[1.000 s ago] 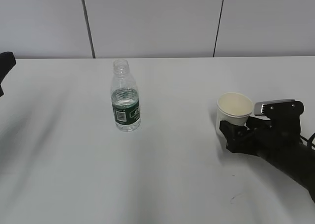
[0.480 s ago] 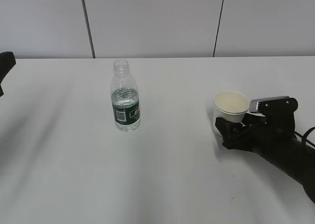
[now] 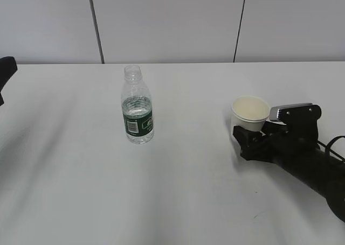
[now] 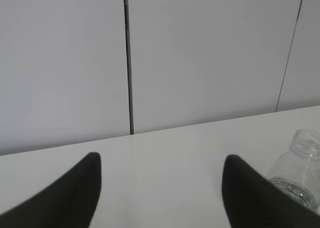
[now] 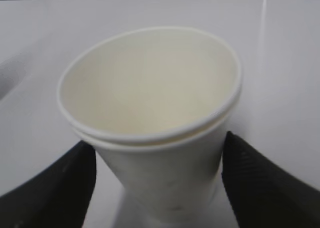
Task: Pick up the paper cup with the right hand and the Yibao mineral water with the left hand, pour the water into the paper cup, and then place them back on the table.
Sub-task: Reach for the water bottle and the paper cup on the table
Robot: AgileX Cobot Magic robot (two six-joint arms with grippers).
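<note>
The paper cup (image 3: 250, 111), white with a cream inside, sits between the fingers of my right gripper (image 3: 249, 141) at the right of the table (image 3: 188, 191). In the right wrist view both black fingers (image 5: 250, 183) press the cup (image 5: 150, 87) just under its rolled rim. The right gripper (image 5: 157, 140) is shut on it. The Yibao mineral water (image 3: 137, 107) stands upright and uncapped left of centre, untouched. My left gripper (image 4: 161, 158) is open and holds nothing; the bottle's neck (image 4: 300, 170) shows at its lower right. Only a black piece of the left arm (image 3: 5, 75) shows at the far left edge.
Grey wall panels with dark seams (image 3: 96, 24) stand behind the table's far edge. The white tabletop between the bottle and the cup is bare.
My right gripper and the cup in it have shifted a little left and up in the exterior view. The bottle and the left arm have not moved.
</note>
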